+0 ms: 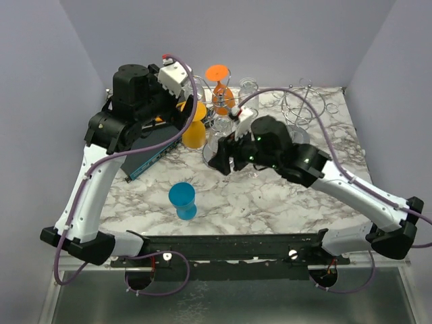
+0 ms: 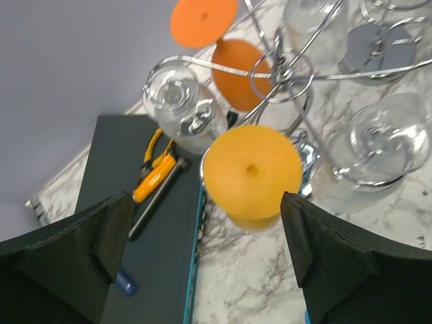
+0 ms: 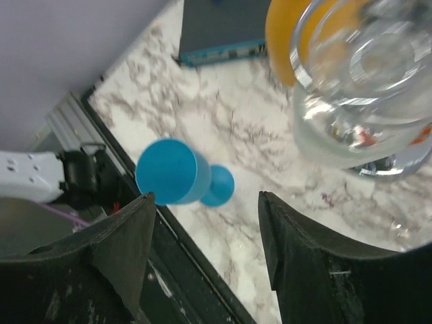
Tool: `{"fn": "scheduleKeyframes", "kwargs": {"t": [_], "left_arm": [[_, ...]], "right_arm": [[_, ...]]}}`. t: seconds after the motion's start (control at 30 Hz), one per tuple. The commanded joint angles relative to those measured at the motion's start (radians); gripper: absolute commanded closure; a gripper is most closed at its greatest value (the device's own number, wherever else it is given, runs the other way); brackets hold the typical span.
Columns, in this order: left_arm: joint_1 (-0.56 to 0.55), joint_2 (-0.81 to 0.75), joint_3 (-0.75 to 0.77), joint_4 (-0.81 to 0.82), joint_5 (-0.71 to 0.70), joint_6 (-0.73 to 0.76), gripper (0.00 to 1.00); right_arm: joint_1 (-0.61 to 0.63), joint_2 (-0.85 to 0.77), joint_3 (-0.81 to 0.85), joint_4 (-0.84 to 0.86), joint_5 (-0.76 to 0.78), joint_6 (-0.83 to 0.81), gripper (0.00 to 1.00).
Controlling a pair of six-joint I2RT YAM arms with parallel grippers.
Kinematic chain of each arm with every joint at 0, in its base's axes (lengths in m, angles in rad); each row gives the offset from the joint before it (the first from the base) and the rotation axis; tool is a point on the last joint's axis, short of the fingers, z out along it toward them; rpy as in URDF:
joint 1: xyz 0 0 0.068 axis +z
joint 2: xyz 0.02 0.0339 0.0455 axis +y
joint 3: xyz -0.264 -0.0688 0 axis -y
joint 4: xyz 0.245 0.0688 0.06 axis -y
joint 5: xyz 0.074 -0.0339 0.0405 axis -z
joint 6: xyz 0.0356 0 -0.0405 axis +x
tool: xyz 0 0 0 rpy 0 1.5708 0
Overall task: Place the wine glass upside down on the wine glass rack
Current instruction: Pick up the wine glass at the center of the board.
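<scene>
Left pincer (image 2: 206, 209) hangs right over the rack (image 2: 278, 66), fingers spread wide, nothing between them. Directly beneath sits the yellow wine glass (image 2: 252, 172), foot up, bowl down, caught in a wire loop on the rack's near-left side. That one looks hung to me.

Right pincer (image 3: 207, 202) is open too and empty, hovering at the rack's near edge, just beside a clear glass (image 3: 358, 88). An orange glass (image 2: 233, 61) hangs on the rack's far side.

There's also a blue wine glass (image 1: 182, 200) standing on the surface (image 1: 290, 202), well apart from the rack on its near side, with neither arm touching it.

If that one goes next, my read is light, stiff plastic by its opaque look, smooth and a bit slippery. It's tall on a narrow foot, so easy to tip. The best hold is around the bowl, leaving stem and foot free: the stem must slide into a wire slot and the foot must catch above it. Clear neighbours hang close, so knocks are the risk.
</scene>
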Motion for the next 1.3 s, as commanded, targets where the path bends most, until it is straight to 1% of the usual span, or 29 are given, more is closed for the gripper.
{"fn": "scheduleKeyframes", "kwargs": {"t": [0.0, 0.07, 0.17, 0.3, 0.43, 0.6, 0.67, 0.77, 0.83, 0.87, 0.9, 0.97, 1.13, 1.27], "left_arm": [[0.023, -0.078, -0.123, 0.01, -0.102, 0.056, 0.01], [0.024, -0.108, -0.168, 0.012, -0.119, 0.055, 0.01], [0.024, -0.162, -0.223, 0.011, -0.116, 0.069, 0.01], [0.023, -0.225, -0.274, 0.01, -0.126, 0.078, 0.01], [0.024, -0.267, -0.307, 0.005, -0.13, 0.071, 0.01], [0.024, -0.289, -0.308, -0.02, -0.124, 0.055, 0.01], [0.024, -0.292, -0.3, -0.028, -0.118, 0.052, 0.01], [0.023, -0.296, -0.289, -0.036, -0.109, 0.049, 0.01], [0.024, -0.298, -0.289, -0.037, -0.101, 0.048, 0.01], [0.024, -0.298, -0.29, -0.039, -0.093, 0.053, 0.01], [0.023, -0.299, -0.293, -0.043, -0.078, 0.072, 0.01], [0.024, -0.3, -0.299, -0.039, -0.065, 0.09, 0.01], [0.024, -0.273, -0.251, -0.042, -0.034, 0.061, 0.01], [0.024, -0.26, -0.213, -0.05, 0.018, 0.039, 0.01]], "right_arm": [[0.112, 0.058, -0.095, -0.009, 0.12, 0.042, 0.33], [0.162, 0.099, -0.111, 0.007, 0.144, 0.052, 0.32], [0.196, 0.153, -0.128, 0.037, 0.164, 0.061, 0.33], [0.2, 0.199, -0.154, 0.113, 0.163, 0.063, 0.33], [0.2, 0.268, -0.143, 0.153, 0.141, 0.051, 0.33], [0.2, 0.34, -0.118, 0.17, 0.132, 0.034, 0.34], [0.2, 0.369, -0.111, 0.166, 0.133, 0.027, 0.37], [0.201, 0.394, -0.108, 0.155, 0.13, 0.023, 0.46], [0.2, 0.397, -0.106, 0.151, 0.116, 0.02, 0.58], [0.2, 0.391, -0.103, 0.147, 0.114, 0.017, 0.68], [0.2, 0.382, -0.098, 0.139, 0.115, 0.012, 0.82], [0.201, 0.348, -0.094, 0.13, 0.129, -0.003, 0.98], [0.2, 0.187, -0.106, 0.122, 0.173, -0.043, 0.99], [0.201, -0.007, -0.137, 0.148, 0.245, -0.07, 1.0]]}}
